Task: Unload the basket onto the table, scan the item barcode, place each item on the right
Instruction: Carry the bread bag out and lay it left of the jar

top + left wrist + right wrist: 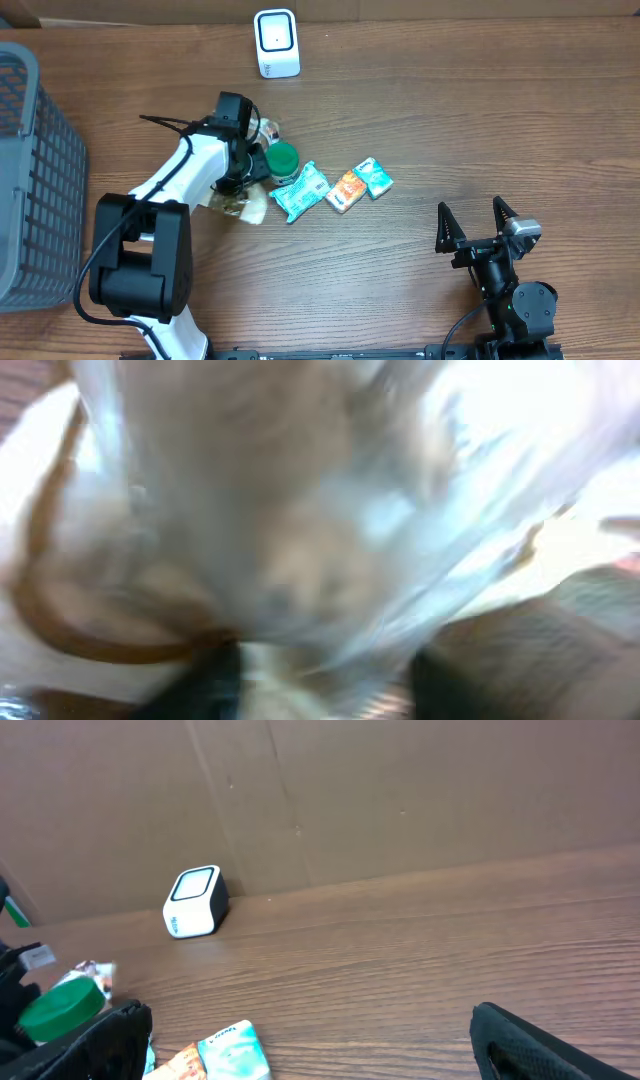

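Near the green lid (pixel 283 158): left gripper (pixel 252 158), right up against a clear bag (pixel 330 510); fingers apart or together, cannot tell.
Right gripper (pixel 469 205): fingers wide apart, holding nothing.
Scanner (pixel 277 42): well apart from bag.

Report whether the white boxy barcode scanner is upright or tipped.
Upright: the white boxy barcode scanner stands on its base near the brown cardboard wall.

The left wrist view is blurred throughout; a clear wrapper (pixel 330 510), possibly a bag, fills it. In the overhead view the left gripper (pixel 250 152) covers its own jaws, so their opening cannot be determined. The basket (pixel 35 170) is cut off at the left edge, and the teal packet (pixel 232 1055) at the right wrist view's bottom edge.
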You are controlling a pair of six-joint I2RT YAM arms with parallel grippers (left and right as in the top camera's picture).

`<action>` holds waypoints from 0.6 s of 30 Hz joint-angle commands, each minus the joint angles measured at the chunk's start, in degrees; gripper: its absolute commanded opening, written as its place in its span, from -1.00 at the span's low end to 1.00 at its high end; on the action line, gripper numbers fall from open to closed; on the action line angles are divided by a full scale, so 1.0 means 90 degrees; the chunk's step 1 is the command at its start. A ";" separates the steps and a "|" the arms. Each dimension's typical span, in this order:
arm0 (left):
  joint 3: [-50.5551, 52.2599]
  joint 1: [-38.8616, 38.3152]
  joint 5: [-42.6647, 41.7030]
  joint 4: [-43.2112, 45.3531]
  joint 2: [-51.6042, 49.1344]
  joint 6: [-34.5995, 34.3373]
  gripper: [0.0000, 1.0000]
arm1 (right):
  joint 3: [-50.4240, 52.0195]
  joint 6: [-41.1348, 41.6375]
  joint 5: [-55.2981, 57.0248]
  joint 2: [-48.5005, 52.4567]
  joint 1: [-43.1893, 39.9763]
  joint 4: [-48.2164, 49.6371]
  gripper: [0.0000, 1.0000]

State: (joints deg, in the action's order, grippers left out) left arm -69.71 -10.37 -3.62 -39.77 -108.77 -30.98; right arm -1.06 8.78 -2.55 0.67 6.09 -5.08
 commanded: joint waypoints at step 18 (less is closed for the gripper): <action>-0.2159 0.1013 -0.1139 -0.2215 0.0075 0.1358 0.48 | 0.0068 -0.0024 0.0039 -0.0056 0.0036 0.0044 0.99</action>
State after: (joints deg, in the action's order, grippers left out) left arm -85.21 -0.78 -9.50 -58.28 -108.53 -23.35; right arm -1.06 8.80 -2.55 0.67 6.09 -5.08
